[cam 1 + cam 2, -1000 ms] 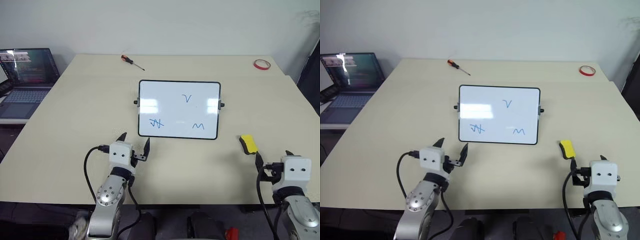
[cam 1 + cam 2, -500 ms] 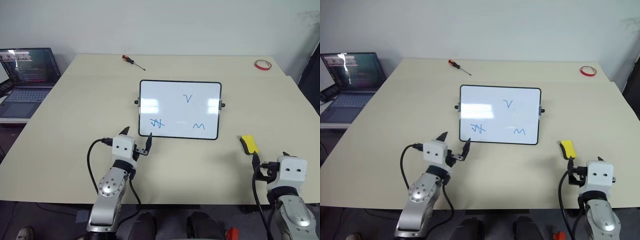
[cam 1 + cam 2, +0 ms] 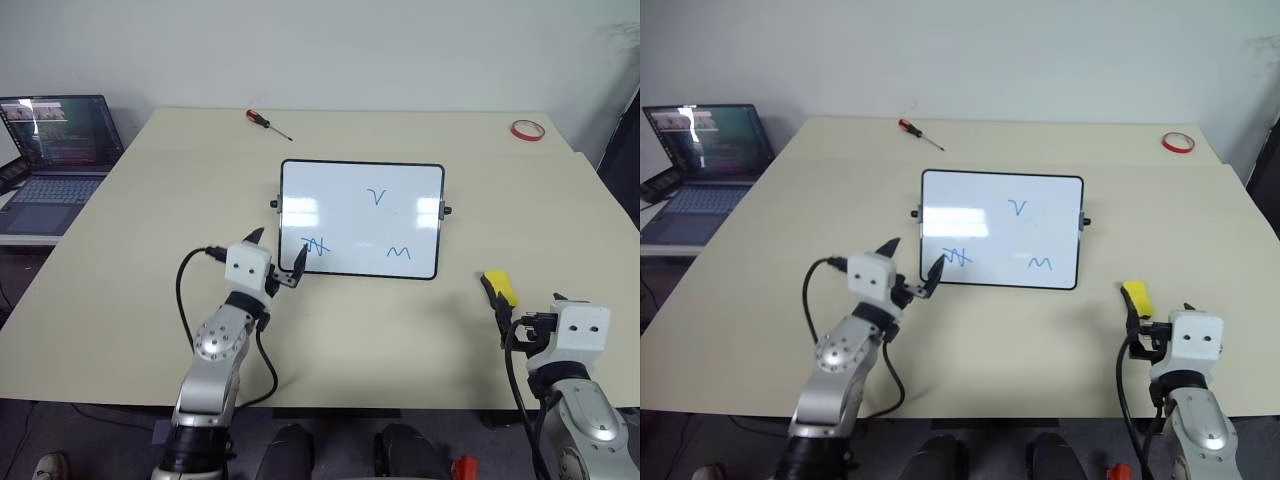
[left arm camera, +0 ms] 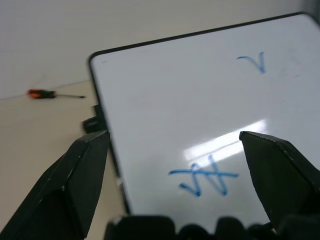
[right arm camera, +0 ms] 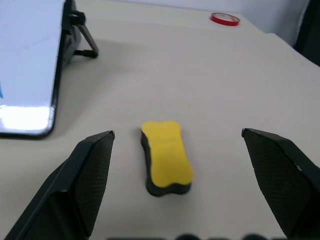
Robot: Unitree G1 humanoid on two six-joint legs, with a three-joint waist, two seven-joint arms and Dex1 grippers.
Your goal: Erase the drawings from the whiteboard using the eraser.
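Spanning the room, beige table (image 3: 150, 220)

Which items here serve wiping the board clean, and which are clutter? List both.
For the job: whiteboard, drawings, eraser, open left claw, open right claw.
Just lying about: screwdriver, red tape ring, laptop.

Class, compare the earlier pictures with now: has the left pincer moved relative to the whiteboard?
Yes. The left pincer has moved up toward the whiteboard; one fingertip now overlaps the board's lower left corner, near the crossed-out zigzag.
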